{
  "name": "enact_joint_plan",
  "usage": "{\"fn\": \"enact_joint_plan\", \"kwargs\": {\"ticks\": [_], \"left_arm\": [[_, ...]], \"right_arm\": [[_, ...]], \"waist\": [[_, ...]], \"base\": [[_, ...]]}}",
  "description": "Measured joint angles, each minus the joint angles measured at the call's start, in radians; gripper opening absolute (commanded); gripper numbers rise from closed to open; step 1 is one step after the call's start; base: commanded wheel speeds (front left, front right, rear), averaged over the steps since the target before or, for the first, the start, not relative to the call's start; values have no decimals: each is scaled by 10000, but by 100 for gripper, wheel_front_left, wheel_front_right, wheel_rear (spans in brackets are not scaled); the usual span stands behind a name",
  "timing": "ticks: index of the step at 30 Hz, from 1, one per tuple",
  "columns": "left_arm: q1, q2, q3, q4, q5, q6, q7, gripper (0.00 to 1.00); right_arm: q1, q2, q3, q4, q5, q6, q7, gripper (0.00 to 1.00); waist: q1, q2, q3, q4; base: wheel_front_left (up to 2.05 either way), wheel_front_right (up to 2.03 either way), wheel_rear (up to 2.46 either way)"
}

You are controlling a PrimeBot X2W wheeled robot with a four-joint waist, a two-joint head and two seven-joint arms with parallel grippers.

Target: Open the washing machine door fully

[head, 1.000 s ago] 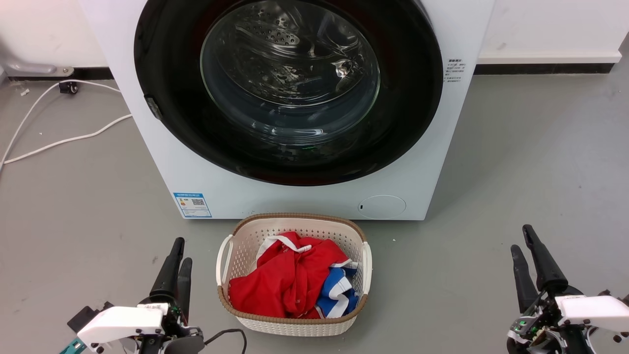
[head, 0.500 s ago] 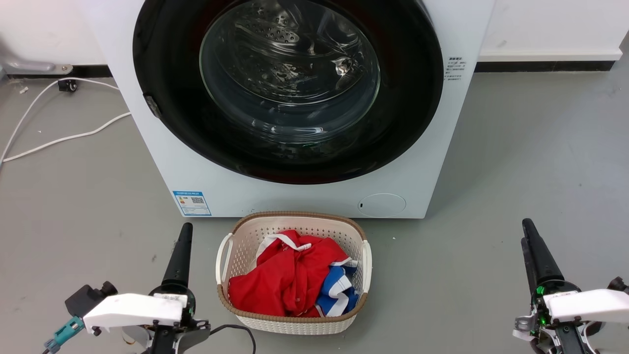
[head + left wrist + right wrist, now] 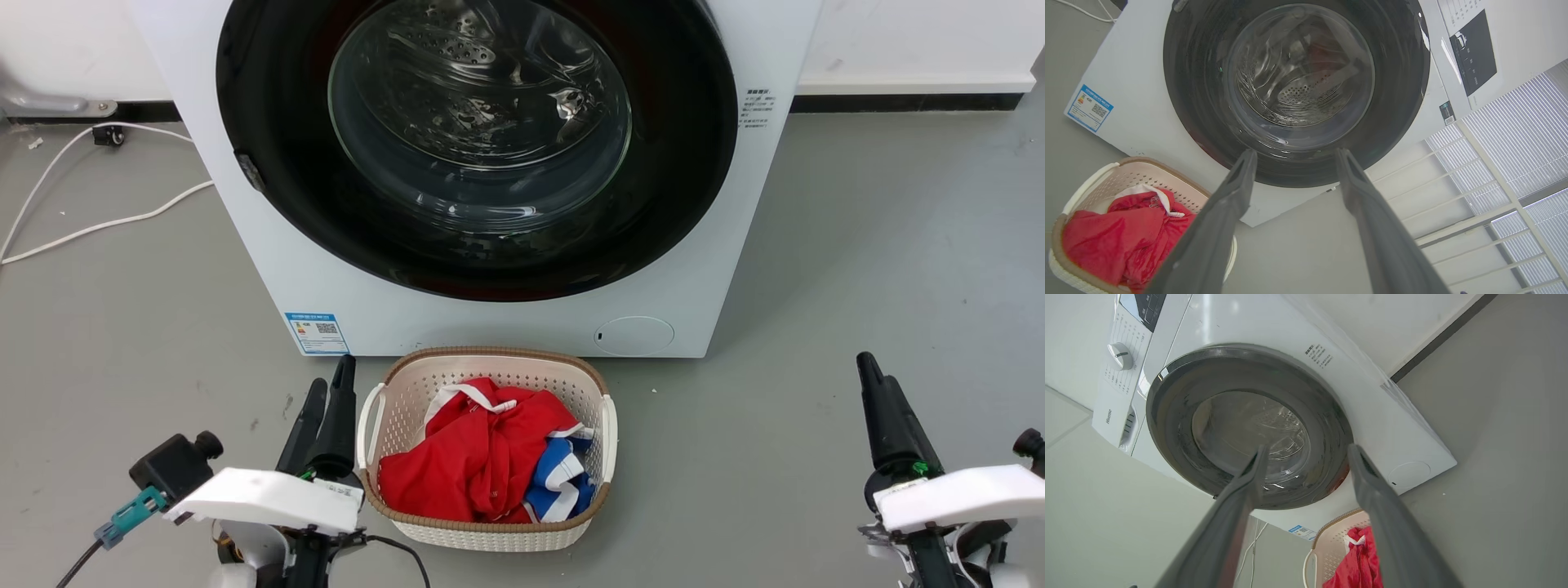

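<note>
The left gripper (image 3: pixel 331 380) is seen low on the left of the head view. Its two long dark fingers (image 3: pixel 1216 220) are held apart in the left wrist view, and nothing is caught between them. The fingers are pointed up at the washing machine. The gripper is placed just beside the left handle of the laundry basket (image 3: pixel 608 433), and it cannot be told if the two are touching.

The right gripper (image 3: pixel 873 371) is seen low on the right of the head view, well apart from the basket. Its fingers (image 3: pixel 1392 522) are spread wide too in the right wrist view, and nothing is gripped by them.

The white basket with a brown rim is set on the grey floor (image 3: pixel 857 245), between the two grippers. A red piece of clothing (image 3: pixel 482 465) is piled in it, and a blue and white piece (image 3: pixel 559 482) is tucked in on the right.

Just behind the basket the washing machine (image 3: pixel 522 327) is stood. The washing machine door (image 3: pixel 478 147) is shut flat against the white front. The steel drum can be seen through the clear glass. A blue sticker (image 3: pixel 317 332) is stuck low on the left of the front, and a small round flap (image 3: pixel 634 336) is set low on the right. A white cable (image 3: pixel 106 220) is laid on the floor to the left of the machine.
</note>
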Motion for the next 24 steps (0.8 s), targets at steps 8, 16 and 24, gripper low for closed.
{"fn": "enact_joint_plan", "kwargs": {"ticks": [8, 16, 24], "left_arm": [[-119, 190, -384, 44, 1758, 290, -276, 100], [-287, 366, -757, 171, 2993, 539, -520, 100], [-387, 581, -1129, 230, 4017, 798, -746, 100]], "right_arm": [[6, -8, 146, -276, -1513, 0, -38, 100], [21, -65, 188, -539, -2742, 0, -44, 100], [130, -77, 194, -736, -3791, 2, -42, 100]], "waist": [[0, 0, 41, -39], [0, 0, 68, -53], [0, 0, 80, -78]], "base": [[0, 0, 0], [0, 0, 0], [0, 0, 0]]}}
